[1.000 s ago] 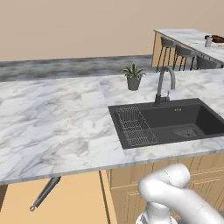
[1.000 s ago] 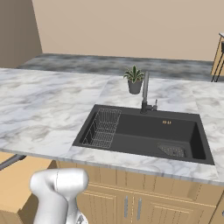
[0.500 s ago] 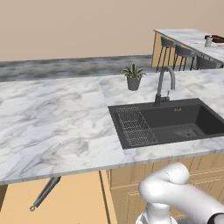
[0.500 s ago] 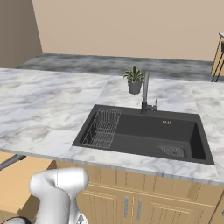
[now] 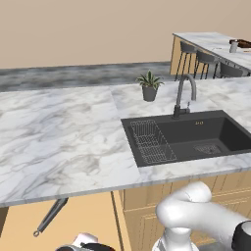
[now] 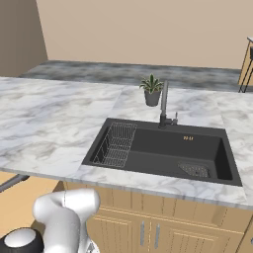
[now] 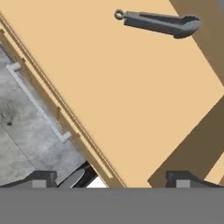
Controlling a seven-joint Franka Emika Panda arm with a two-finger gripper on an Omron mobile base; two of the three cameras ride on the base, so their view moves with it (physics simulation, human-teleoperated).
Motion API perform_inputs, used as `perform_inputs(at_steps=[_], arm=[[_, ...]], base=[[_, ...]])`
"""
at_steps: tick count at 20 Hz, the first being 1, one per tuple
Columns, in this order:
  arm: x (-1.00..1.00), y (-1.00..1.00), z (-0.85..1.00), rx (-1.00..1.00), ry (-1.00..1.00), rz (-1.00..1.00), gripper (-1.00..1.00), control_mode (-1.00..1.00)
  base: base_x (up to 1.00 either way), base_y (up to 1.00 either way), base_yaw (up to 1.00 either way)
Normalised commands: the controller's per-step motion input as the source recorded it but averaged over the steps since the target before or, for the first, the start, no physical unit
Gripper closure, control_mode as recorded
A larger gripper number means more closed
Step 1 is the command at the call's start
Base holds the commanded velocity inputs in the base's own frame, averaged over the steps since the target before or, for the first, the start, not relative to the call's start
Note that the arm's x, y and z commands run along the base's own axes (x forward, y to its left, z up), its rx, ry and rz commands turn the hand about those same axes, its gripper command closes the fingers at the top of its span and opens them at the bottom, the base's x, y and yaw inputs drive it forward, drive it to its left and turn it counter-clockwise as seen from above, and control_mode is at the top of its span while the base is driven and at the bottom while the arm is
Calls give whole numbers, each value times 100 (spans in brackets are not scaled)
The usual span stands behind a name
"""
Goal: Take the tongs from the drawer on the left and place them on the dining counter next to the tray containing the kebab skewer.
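The grey metal tongs [image 7: 159,22] lie flat on the light-wood floor of the open drawer [image 7: 122,92], ring end to the left in the hand view. My gripper [image 7: 111,180] hovers over the drawer, well short of the tongs, open with nothing between its fingers. The drawer's front and silver bar handle [image 7: 39,103] run along the left of that view. In the left base view the tongs [image 5: 51,215] peek out below the worktop's front edge; their tip [image 6: 12,183] shows at the left of the right base view. The dining counter [image 5: 208,41] stands far right, with the brown tray [image 5: 243,43] on it. The skewer is too small to make out.
A wide marble worktop [image 5: 59,142] overhangs the drawer. It holds a black sink [image 5: 188,139] with a wire rack, a tap [image 5: 184,95] and a small potted plant [image 5: 149,87]. Dark stools [image 5: 206,61] stand by the dining counter. Cabinet doors [image 6: 148,230] lie below the sink.
The arm's elbow has shifted only slightly. The tongs and the drawer lie as before.
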Motion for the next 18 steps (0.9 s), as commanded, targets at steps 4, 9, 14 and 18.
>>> perform_inputs(at_steps=[4, 9, 14, 18], arm=[[24, 3, -1, -2, 33, 11, -100, -100], [16, 12, -20, -3, 35, 14, -100, -100], [12, 15, -23, -2, 35, 15, -100, -100], [3, 20, -22, -3, 33, 17, -100, -100]], base=[[0, 0, 0], [0, 0, 0], [0, 0, 0], [0, 0, 0]])
